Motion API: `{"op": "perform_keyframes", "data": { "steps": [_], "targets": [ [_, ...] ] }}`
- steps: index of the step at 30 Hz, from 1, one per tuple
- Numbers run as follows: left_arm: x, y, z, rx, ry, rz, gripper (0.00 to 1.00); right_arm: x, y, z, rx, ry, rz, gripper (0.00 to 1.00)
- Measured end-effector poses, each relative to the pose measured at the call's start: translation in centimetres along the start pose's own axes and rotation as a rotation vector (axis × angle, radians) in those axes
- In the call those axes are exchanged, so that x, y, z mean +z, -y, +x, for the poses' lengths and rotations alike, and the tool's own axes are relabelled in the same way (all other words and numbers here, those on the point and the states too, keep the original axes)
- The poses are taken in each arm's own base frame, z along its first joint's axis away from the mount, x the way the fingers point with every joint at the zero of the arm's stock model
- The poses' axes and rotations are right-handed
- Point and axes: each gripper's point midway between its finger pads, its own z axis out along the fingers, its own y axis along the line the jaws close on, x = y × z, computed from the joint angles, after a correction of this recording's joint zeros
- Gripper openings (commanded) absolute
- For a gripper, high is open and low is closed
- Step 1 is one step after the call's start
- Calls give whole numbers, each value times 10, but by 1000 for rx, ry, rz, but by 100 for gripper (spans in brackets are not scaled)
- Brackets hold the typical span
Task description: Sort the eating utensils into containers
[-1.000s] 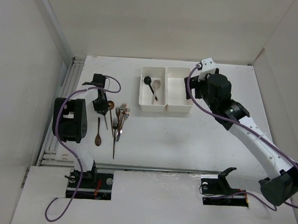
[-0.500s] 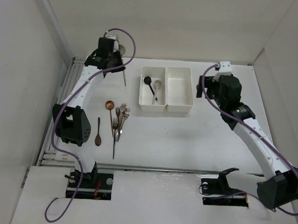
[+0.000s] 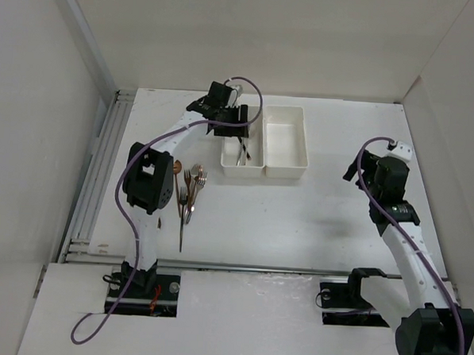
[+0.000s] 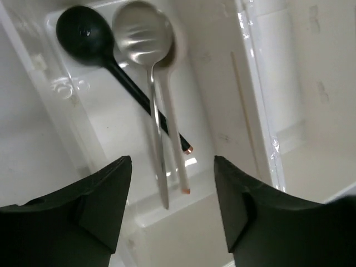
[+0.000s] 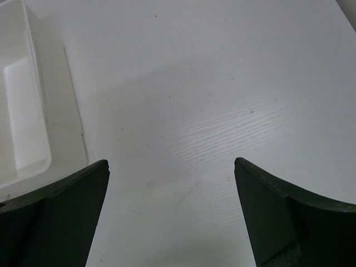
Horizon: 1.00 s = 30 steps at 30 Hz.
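Observation:
The containers are two joined white bins: the left bin (image 3: 239,171) and the right bin (image 3: 285,140). In the left wrist view a black spoon (image 4: 83,32), a silver spoon (image 4: 142,30) and a pale spoon handle (image 4: 177,161) under it lie in the left bin (image 4: 214,83). My left gripper (image 4: 172,161) hovers open above them, holding nothing; from above it (image 3: 233,122) is over that bin's far end. On the table left of the bins lie a copper spoon (image 3: 175,168) and several forks (image 3: 192,189). My right gripper (image 5: 171,162) is open over bare table.
The right bin (image 5: 22,111) shows empty at the left edge of the right wrist view. My left arm's elbow (image 3: 148,181) hangs over the table just left of the loose utensils. Enclosure walls ring the table; a rail (image 3: 103,162) runs along its left edge.
My left arm swung from the far left corner to over the left bin and opened; the silver spoon it carried now lies in the bin. My right arm pulled back right, away from the bins.

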Motion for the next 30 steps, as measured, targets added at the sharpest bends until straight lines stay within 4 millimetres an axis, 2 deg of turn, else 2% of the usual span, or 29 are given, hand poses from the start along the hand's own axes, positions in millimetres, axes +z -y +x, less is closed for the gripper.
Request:
{"op": "perform_keyframes", "data": {
  "steps": [1,4,6,8,10,12,13,15,16,18,21,23,26,30],
  "targets": [
    [2,-3,3,1,-12,-9,67,0,-1,1,-1,-2,-4,99],
    [-1,-11,6,-17,-28,-53,67,1,-3,2,-14,-11,-20,99],
    [-13,-15,-3,-33,3,-82,67,2,-6,4,-29,-23,-38,99],
    [-38,-24,-13,-54,50,-126,64,3,-10,4,-40,-31,-57,99],
    [-75,-39,-24,-83,108,-191,62,3,-12,5,-47,-37,-72,97],
    [-112,-60,-26,-115,161,-251,56,3,-15,6,-53,-42,-86,95],
    [-129,-72,-21,-132,178,-287,45,3,-16,7,-55,-44,-92,92],
    [-151,-104,3,-172,172,-373,39,3,-21,8,-67,-50,-107,82],
    [-156,-118,21,-192,141,-417,37,3,-23,9,-74,-54,-117,81],
    [-150,-141,62,-220,46,-479,35,4,-28,11,-81,-65,-129,81],
    [-126,-163,129,-242,-155,-532,35,7,-29,16,-86,-84,-127,82],
    [-114,-172,160,-249,-259,-545,35,9,-29,19,-84,-96,-123,83],
    [-109,-176,175,-241,-308,-547,37,11,-28,22,-84,-107,-119,83],
    [-106,-185,173,-240,-277,-554,30,9,-28,20,-81,-100,-122,83]
  ]
}}
